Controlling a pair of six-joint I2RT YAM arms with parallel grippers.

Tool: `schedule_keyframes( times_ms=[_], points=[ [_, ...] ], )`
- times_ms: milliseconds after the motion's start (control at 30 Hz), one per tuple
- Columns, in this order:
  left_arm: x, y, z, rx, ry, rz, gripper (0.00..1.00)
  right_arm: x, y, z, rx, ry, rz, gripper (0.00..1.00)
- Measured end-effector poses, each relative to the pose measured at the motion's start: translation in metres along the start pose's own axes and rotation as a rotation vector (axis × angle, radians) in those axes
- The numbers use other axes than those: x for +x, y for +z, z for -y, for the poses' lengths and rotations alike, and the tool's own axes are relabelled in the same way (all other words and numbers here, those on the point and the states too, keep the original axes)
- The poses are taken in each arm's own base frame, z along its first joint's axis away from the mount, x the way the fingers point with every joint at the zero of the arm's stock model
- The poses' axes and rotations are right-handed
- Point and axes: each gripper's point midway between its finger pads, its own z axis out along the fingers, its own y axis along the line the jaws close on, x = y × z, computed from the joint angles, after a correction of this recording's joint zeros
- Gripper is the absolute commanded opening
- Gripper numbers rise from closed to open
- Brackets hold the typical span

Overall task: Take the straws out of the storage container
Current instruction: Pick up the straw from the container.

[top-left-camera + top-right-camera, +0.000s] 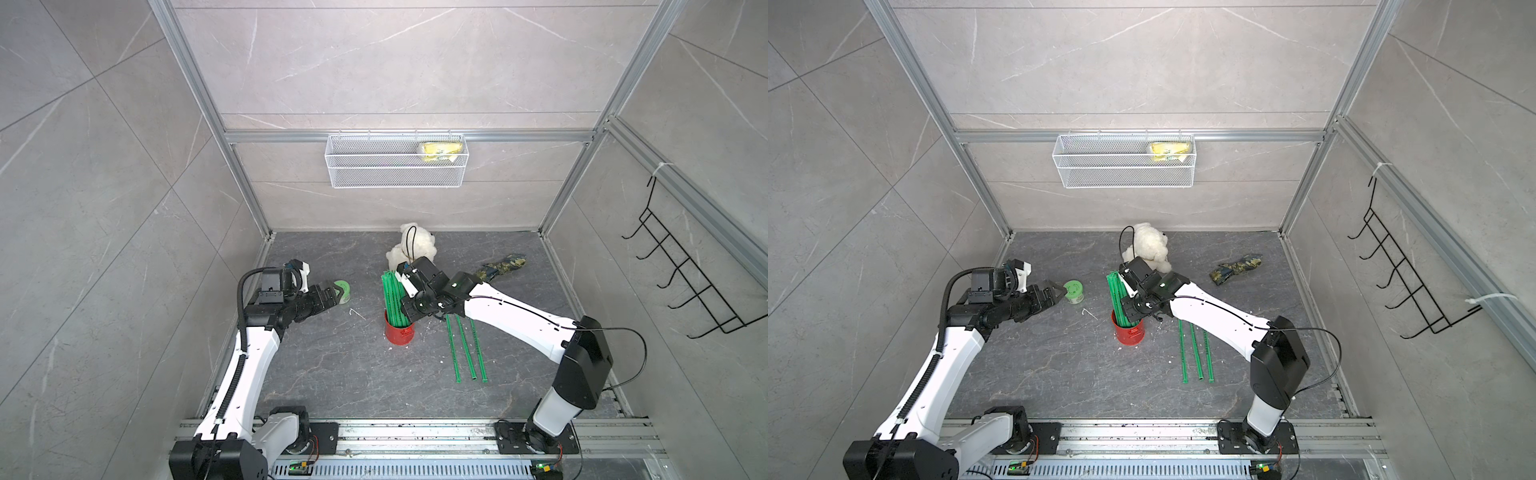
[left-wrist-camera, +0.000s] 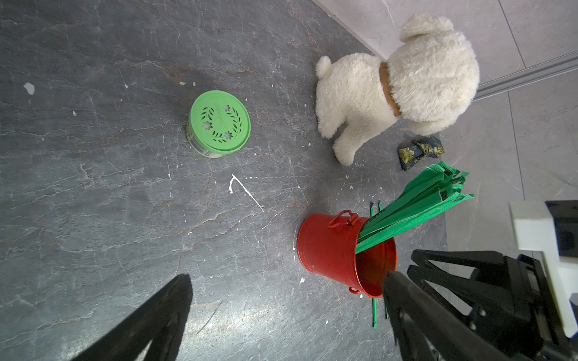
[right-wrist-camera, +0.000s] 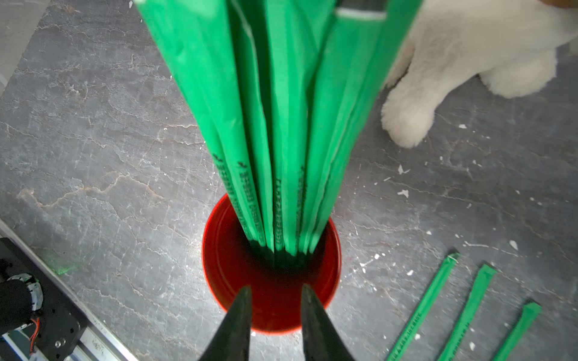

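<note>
The storage container, a red can (image 1: 400,334) (image 1: 1128,332) (image 2: 325,247), stands upright mid-floor with several green straws (image 1: 392,299) (image 1: 1119,297) (image 2: 416,209) (image 3: 281,125) leaning against its far rim. Three more straws (image 1: 465,349) (image 1: 1196,353) (image 3: 466,315) lie side by side on the floor to its right. My right gripper (image 1: 406,309) (image 1: 1128,307) (image 3: 275,289) hovers over the can's mouth (image 3: 219,265), on the near side of the bundle. Its jaws stand narrowly open with nothing between them. My left gripper (image 1: 332,297) (image 1: 1057,293) (image 2: 286,276) is wide open and empty, left of the can.
A green-lidded jar (image 1: 343,289) (image 2: 220,122) sits just beyond the left gripper. A white plush dog (image 1: 415,245) (image 2: 406,87) stands behind the can. A patterned cloth bundle (image 1: 500,266) lies at the back right. A wire basket (image 1: 395,166) hangs on the back wall, and a black hook rack (image 1: 685,274) on the right wall.
</note>
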Motion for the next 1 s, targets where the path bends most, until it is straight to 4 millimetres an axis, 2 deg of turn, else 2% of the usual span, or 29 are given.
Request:
schedule_keyframes(
  times_ms=[300, 500, 633, 800, 1000],
  points=[
    [0.000, 0.001, -0.001, -0.001, -0.002, -0.003, 1.00, -0.020, 0.011, -0.002, 0.007, 0.003, 0.042, 0.31],
    [0.000, 0.001, -0.001, -0.001, -0.002, -0.003, 1.00, -0.019, 0.018, -0.002, 0.010, 0.004, 0.032, 0.27],
    [0.000, 0.001, 0.000, -0.001, -0.002, -0.003, 1.00, -0.023, 0.016, -0.003, 0.007, 0.010, 0.043, 0.24],
    [0.000, 0.001, -0.001, -0.001, -0.002, -0.003, 1.00, -0.033, 0.012, -0.006, -0.001, 0.010, 0.068, 0.23],
    [0.000, 0.001, 0.000, -0.001, -0.002, -0.003, 1.00, -0.034, 0.018, -0.007, 0.001, 0.010, 0.060, 0.23]
  ],
)
